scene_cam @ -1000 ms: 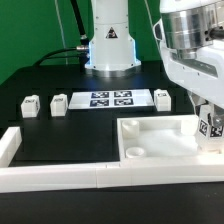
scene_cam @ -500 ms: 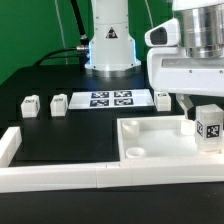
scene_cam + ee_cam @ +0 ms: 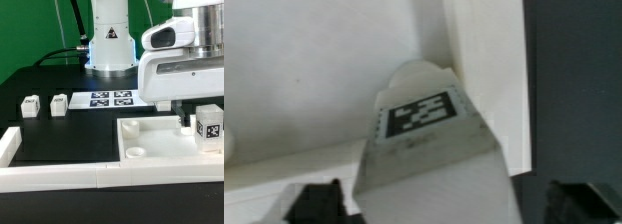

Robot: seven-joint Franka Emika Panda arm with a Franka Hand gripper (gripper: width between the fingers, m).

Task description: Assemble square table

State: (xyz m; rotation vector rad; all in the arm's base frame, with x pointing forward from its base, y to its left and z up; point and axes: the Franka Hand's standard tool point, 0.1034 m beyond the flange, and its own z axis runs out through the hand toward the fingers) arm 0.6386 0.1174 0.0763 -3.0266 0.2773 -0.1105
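Note:
The white square tabletop (image 3: 150, 142) lies tray side up at the exterior view's lower right. One tagged white leg (image 3: 208, 127) stands upright in its corner on the exterior view's right. My gripper (image 3: 198, 112) hangs over that leg, open, one dark finger (image 3: 183, 120) showing beside it. In the wrist view the leg (image 3: 434, 120) rises between my fingers (image 3: 313, 203), with a dark gap showing on one side. Two more small legs (image 3: 30, 104) (image 3: 58, 102) sit on the black table at the exterior view's left.
The marker board (image 3: 112, 98) lies in front of the arm's base (image 3: 108, 45). Long white bars (image 3: 60, 178) form a wall along the front and the exterior view's left, against the tabletop's front edge.
My jaws opened and let go of the leg, which stays standing in the corner. The hand has since turned almost in place.

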